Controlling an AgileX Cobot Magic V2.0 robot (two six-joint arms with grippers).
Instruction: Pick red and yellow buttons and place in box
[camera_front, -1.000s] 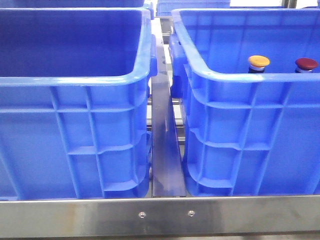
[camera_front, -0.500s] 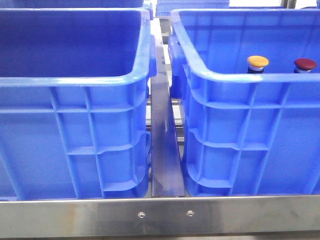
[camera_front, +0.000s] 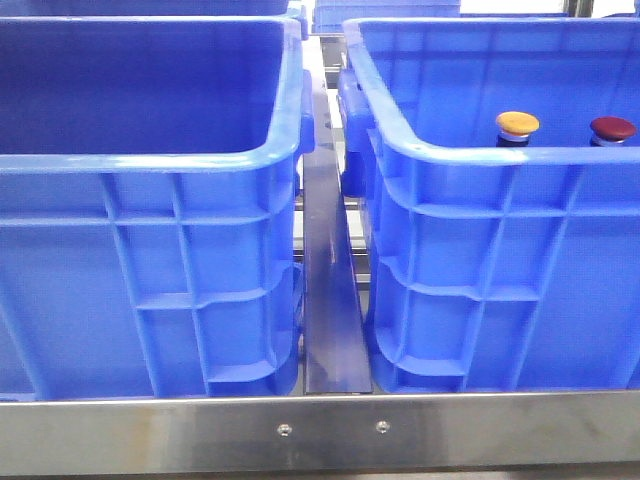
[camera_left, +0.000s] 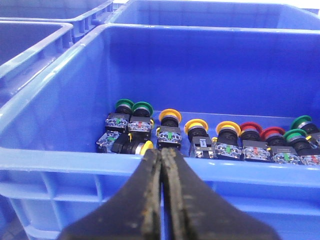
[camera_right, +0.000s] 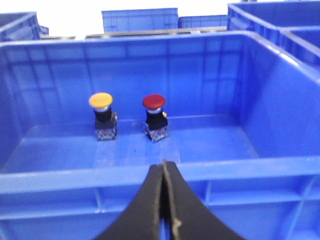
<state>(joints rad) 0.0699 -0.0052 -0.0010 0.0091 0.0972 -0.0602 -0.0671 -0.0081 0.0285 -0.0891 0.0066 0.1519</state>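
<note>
In the front view two blue crates stand side by side on a steel-edged frame (camera_front: 330, 428), a metal rail (camera_front: 330, 300) between them. The right crate (camera_front: 480, 250) holds the yellow button (camera_front: 518, 124) and the red button (camera_front: 612, 127), their caps peeking just above its near rim, the red one at 3 o'clock from the yellow. The left crate (camera_front: 150, 250) shows only bare inner walls from this angle.

The right wrist view shows both buttons upright on that crate's floor, near each other but apart, with the right gripper (camera_right: 164, 200) outside the near rim, its dark fingers pressed together on nothing.

The left gripper (camera_left: 161, 195) is likewise closed and empty, hovering before another crate (camera_left: 60, 165) (a row of green, yellow and red spare buttons (camera_left: 220, 140) lies inside).
</note>
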